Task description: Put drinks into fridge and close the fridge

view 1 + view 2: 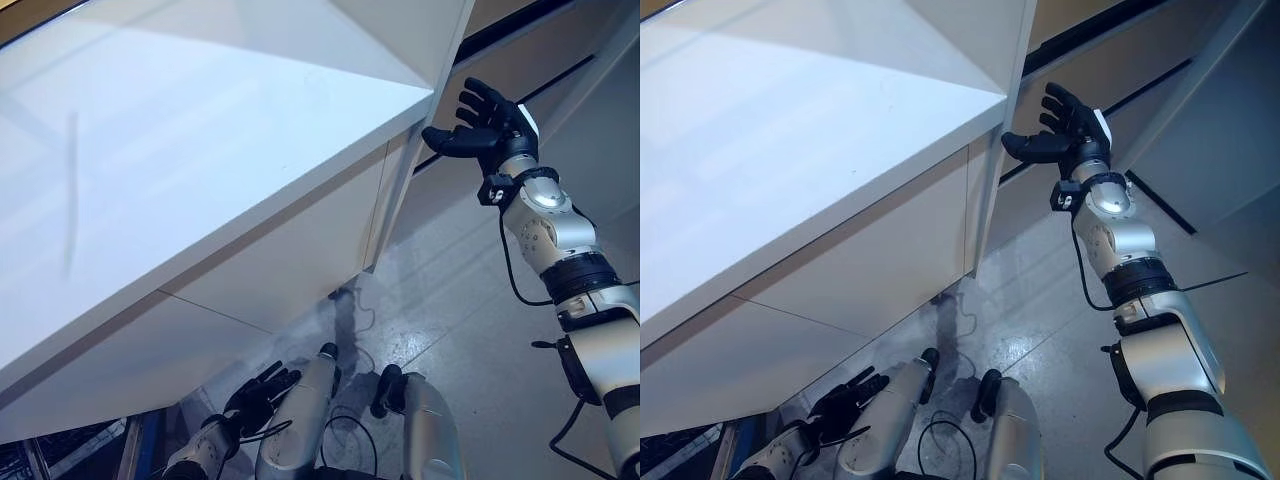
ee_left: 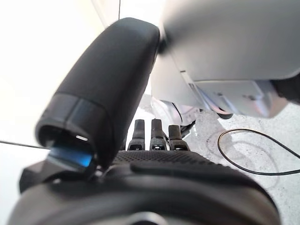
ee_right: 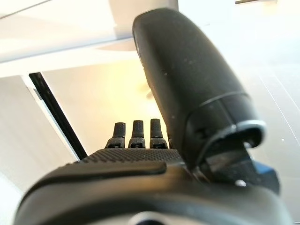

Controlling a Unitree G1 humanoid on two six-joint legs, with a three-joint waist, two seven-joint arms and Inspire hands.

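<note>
A large white counter takes up the left and middle of the eye views, seen from above. A narrow white panel edge runs down at its right corner. My right hand is raised just right of that corner, fingers straight and spread, holding nothing and a little apart from the white edge. In the right wrist view its fingers point straight out toward a pale wall. My left hand hangs low by the floor below the counter front, fingers relaxed and empty; it also shows in the left wrist view.
A grey speckled floor lies to the right of the counter. Behind my right hand is a beige wall with a dark slot running across it. A dark blue frame stands low at the left.
</note>
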